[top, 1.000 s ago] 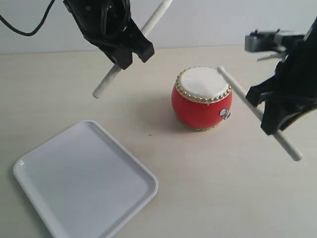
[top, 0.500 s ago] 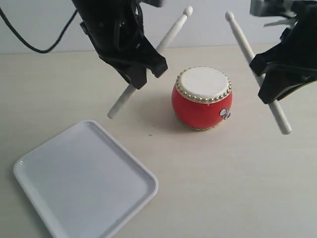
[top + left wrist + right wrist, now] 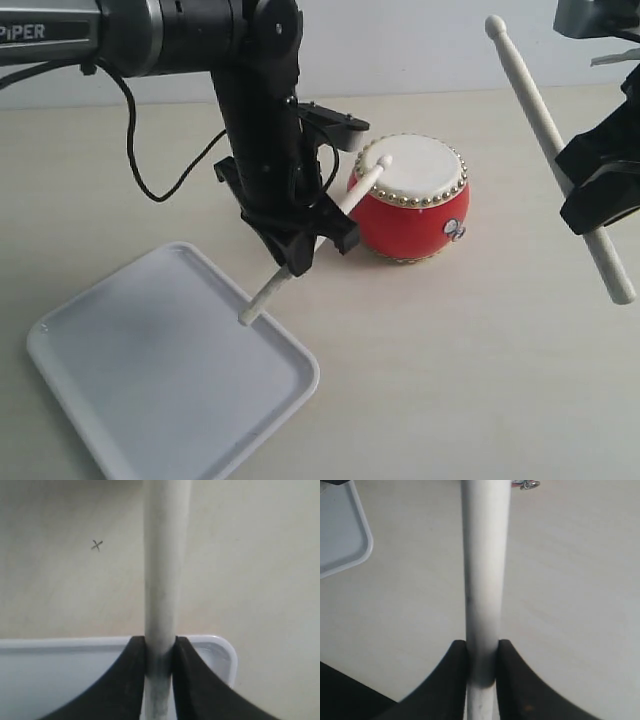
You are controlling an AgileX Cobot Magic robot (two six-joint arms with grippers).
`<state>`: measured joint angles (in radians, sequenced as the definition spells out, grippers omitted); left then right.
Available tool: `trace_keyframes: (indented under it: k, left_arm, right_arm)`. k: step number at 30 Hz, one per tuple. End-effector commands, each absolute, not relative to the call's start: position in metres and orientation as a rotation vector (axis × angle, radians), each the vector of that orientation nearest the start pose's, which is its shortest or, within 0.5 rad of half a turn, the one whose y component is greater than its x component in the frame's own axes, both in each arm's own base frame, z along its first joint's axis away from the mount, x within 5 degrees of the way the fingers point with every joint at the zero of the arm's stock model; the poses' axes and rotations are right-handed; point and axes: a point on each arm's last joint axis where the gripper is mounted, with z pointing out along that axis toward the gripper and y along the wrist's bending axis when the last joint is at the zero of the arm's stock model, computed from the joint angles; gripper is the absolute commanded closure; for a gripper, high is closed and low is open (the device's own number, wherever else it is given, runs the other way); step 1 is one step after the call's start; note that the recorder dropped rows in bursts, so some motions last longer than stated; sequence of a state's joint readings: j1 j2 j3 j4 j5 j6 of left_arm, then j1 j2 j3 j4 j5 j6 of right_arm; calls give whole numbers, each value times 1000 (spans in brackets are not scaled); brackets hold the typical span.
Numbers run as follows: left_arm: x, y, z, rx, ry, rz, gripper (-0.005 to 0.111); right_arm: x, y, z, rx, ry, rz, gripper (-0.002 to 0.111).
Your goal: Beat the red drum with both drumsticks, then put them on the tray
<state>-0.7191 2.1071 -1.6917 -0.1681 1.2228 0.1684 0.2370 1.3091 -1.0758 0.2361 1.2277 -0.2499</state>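
1. The white tray [image 3: 150, 370] lies nearest on the desk [image 3: 460, 380], no stick in it yet; the butt end of the left drumstick [image 3: 358, 187] hangs over its far rim.
2. Behind it the left tool [image 3: 303, 250] is clamped on that drumstick, whose tip meets the cream skin of the red drum [image 3: 405, 222], which stands mid-desk: the beating step is in hand.
3. To the drum's right, the right tool [image 3: 598, 192] pinches the right drumstick [image 3: 535, 100], tilted up, clear of the drum.
4. Next, I judge, that stick must swing down onto the skin.
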Motion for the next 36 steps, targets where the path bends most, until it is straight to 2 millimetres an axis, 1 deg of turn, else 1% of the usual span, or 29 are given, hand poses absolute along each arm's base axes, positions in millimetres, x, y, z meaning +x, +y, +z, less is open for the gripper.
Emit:
trace_keyframes:
  k: [1, 4, 11, 15, 17, 18, 20, 22, 24, 25, 27, 29, 30, 32, 33, 36]
  left_arm:
    - [306, -287, 225, 1255, 2819, -270, 107]
    - [305, -285, 231, 1257, 2799, -252, 107]
    - [306, -286, 227, 1251, 2811, -255, 107]
    - [309, -288, 238, 1222, 2784, -274, 107]
    - [310, -289, 240, 1220, 2776, -274, 107]
    - [312, -289, 235, 1226, 2783, -256, 107]
    - [314, -290, 220, 1241, 2815, -228, 107]
    - [316, -293, 200, 1251, 2864, -226, 107]
    - [317, -296, 185, 1256, 2900, -228, 107]
    - [318, -296, 180, 1260, 2911, -223, 107]
    - [318, -296, 179, 1261, 2915, -222, 107]
    - [317, -295, 190, 1255, 2889, -228, 107]
    - [316, -294, 201, 1249, 2864, -233, 107]
    - [313, -289, 225, 1233, 2807, -237, 107]
    - [311, -286, 240, 1225, 2770, -237, 107]
    - [300, -276, 282, 1194, 2674, -268, 107]
  right_arm:
    - [222, 73, 306, -630, 2843, 325, 108]
    - [222, 73, 306, -629, 2843, 328, 108]
    - [222, 73, 306, -630, 2843, 327, 108]
    - [222, 73, 306, -630, 2843, 327, 108]
    - [222, 73, 306, -630, 2843, 327, 108]
    - [222, 73, 306, -630, 2843, 327, 108]
    - [222, 73, 306, -630, 2843, 327, 108]
    - [221, 73, 305, -628, 2846, 334, 108]
    - [221, 73, 303, -628, 2853, 334, 108]
    - [220, 73, 301, -629, 2861, 335, 108]
    - [219, 73, 299, -629, 2866, 335, 108]
    - [219, 73, 299, -629, 2866, 335, 108]
    - [219, 73, 300, -619, 2867, 350, 108]
    - [221, 78, 297, -586, 2883, 406, 108]
    - [222, 82, 294, -599, 2893, 422, 108]
    - [229, 93, 277, -685, 2957, 384, 108]
